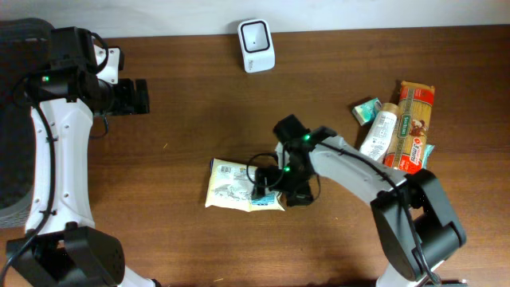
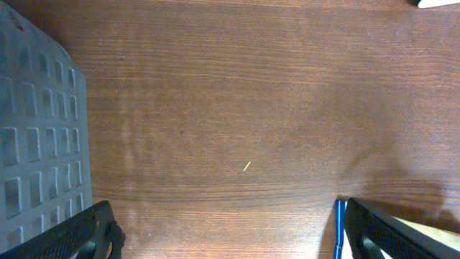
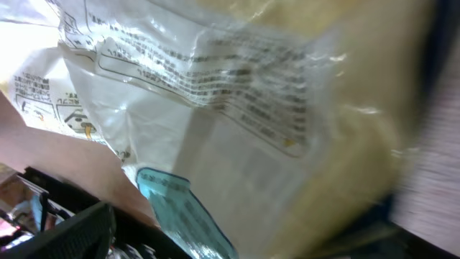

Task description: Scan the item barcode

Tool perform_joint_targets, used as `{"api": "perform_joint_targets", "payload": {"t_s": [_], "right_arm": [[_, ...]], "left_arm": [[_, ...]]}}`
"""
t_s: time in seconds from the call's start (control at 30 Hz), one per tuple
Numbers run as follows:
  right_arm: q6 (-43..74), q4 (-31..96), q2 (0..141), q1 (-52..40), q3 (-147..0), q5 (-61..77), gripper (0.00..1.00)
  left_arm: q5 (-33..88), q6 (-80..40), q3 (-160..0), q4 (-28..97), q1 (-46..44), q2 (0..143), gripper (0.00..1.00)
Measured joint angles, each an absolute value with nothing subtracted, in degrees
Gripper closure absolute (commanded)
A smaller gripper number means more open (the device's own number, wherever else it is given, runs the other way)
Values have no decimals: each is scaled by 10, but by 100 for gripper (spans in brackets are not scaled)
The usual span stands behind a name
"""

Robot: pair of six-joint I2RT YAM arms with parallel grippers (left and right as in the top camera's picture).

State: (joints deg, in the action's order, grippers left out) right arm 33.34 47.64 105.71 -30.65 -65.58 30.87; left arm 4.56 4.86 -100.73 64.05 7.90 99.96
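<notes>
Packet [image 3: 237, 108]: fills the right wrist view, a clear-film bag with printed panels and a teal label [image 3: 180, 205] at its lower edge. From overhead it lies flat near the middle of the tabletop [image 1: 159, 159], well apart from the scanner.
Right end effector [image 1: 275, 190]: low over the packet's right end with its jaws spread wide. One finger [image 3: 72, 230] shows at the lower-left corner of its own view. I cannot tell whether a pad touches the film, and nothing is lifted.
Left end effector [image 1: 139, 97]: open and empty, over bare wood at the far left, beside a grey perforated basket [image 2: 36, 129].
Scanner [image 1: 256, 45]: small and white, at the far edge of the tabletop. Its window seems to face up.
Barcode: not visible in any view. The print in sight is text and small diagrams, partly blurred.
Step in hand: probably taking hold of the packet's end, to carry it to the scanner.
Doing it well: close on the flat sealed edge rather than the puffed middle, taking enough film that it cannot slide out. Lift slowly, since the bag looks limp and will likely droop. Find the barcode face, turn it toward the window, and keep the fingers off the code.
Risk: crinkled, glossy film may glare or fold across the code, so hold it taut and steady.
Other goods: a pasta pack [image 1: 414, 127] and a bottle [image 1: 381, 131] lie at the right, well clear of the path.
</notes>
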Motion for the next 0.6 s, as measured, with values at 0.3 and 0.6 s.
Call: {"api": "perform_joint_targets", "payload": {"t_s": [0.3,0.6], "right_arm": [[446,359,1054,-338,-600,279,72],[207,359,1054,-228,-638,303,61]], "left_arm": [[45,49,-1007,640,79,1000,1],[46,49,-1007,640,79,1000,1]]}}
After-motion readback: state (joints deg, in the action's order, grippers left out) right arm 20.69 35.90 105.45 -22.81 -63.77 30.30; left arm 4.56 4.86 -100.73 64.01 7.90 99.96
